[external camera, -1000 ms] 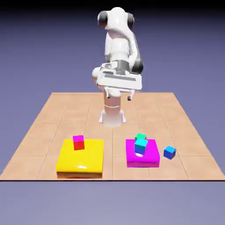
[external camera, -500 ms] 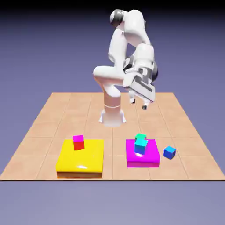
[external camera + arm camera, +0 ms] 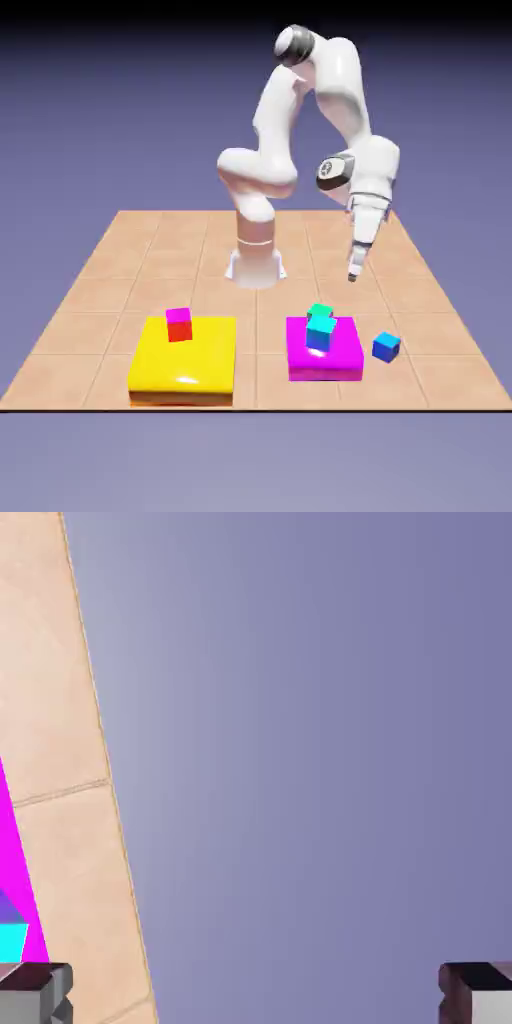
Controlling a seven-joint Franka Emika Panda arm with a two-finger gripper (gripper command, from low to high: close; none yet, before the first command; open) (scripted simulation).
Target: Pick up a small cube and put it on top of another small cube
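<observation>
The small dark-blue cube (image 3: 386, 347) sits on the table just to the exterior view's right of the magenta slab (image 3: 322, 368). The light cyan cube (image 3: 320, 334) rests on that slab, with a green-teal cube (image 3: 320, 311) close behind it. My gripper (image 3: 354, 268) hangs in the air above and behind both cubes, pointing down, touching nothing. In the hand view its fingertips (image 3: 36, 994) stand far apart, so the gripper (image 3: 256, 997) is open and empty. A strip of the magenta slab (image 3: 10, 842) and a cyan cube's corner (image 3: 12, 942) show at the left edge. The dark-blue cube is out of the hand view.
A yellow slab (image 3: 183, 368) lies at the exterior view's left with a small red-and-magenta cube (image 3: 179, 324) on it. The robot's base (image 3: 256, 262) stands at the table's far middle. The hand view shows mostly backdrop past the table edge (image 3: 95, 712).
The arm has swung toward the exterior view's right and reached down, bringing the hand from beside the base to above the magenta slab's far right. No cube has moved. The gripper stays open.
</observation>
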